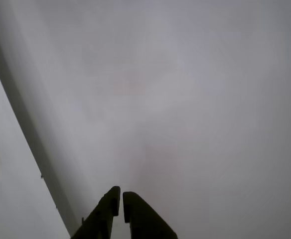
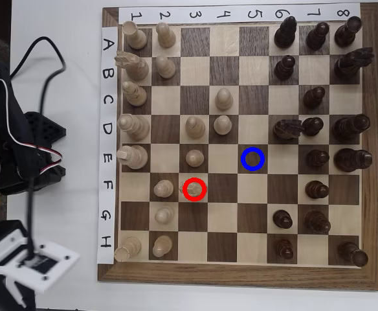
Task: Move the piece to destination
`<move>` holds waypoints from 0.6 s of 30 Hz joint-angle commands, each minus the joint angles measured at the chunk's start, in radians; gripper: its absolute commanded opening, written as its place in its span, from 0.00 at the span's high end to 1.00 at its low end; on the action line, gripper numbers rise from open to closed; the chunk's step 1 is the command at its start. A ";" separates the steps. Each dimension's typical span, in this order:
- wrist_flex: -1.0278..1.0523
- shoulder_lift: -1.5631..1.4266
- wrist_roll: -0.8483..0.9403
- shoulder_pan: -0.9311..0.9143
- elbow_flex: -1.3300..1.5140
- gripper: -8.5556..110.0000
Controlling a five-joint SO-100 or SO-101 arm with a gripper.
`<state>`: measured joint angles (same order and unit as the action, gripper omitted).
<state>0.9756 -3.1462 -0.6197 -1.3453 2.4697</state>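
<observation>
The piece (image 2: 193,189), a pale knight, stood upright inside the red ring (image 2: 194,189) on a light square in column 3, row F of the chessboard (image 2: 241,272) in the overhead view. Its long axis ran vertical, straight toward the camera, so only the narrow, jagged head showed and no sideways lean could be judged. The destination (image 2: 252,159), a dark square carrying a blue ring, lay empty up and to the right, well apart from the knight. The pincer (image 1: 121,201) appeared only in the wrist view, dark fingers nearly together with a thin gap, holding nothing, aimed at a blank pale surface. The arm (image 2: 11,149) sat folded on the white desk (image 2: 66,97) left of the board, so the task looked unstarted. Risks judged from here: a pale pawn (image 2: 164,188) stood just beside the piece on its left, and a further one (image 2: 193,157) on the square above, so a wide or off-centre descent could knock either over. The narrow jaws would need opening before the approach. The uneven head could slip from a high grasp.
</observation>
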 commanded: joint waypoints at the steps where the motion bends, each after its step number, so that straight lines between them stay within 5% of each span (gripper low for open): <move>1: 0.005 0.067 -0.103 0.072 -0.175 0.93; 7: 0.060 0.164 -0.311 0.288 -0.405 0.92; 18: 0.374 0.333 -0.440 0.650 -0.660 0.90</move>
<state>1.2947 -2.8639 -1.0232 -0.7547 1.8791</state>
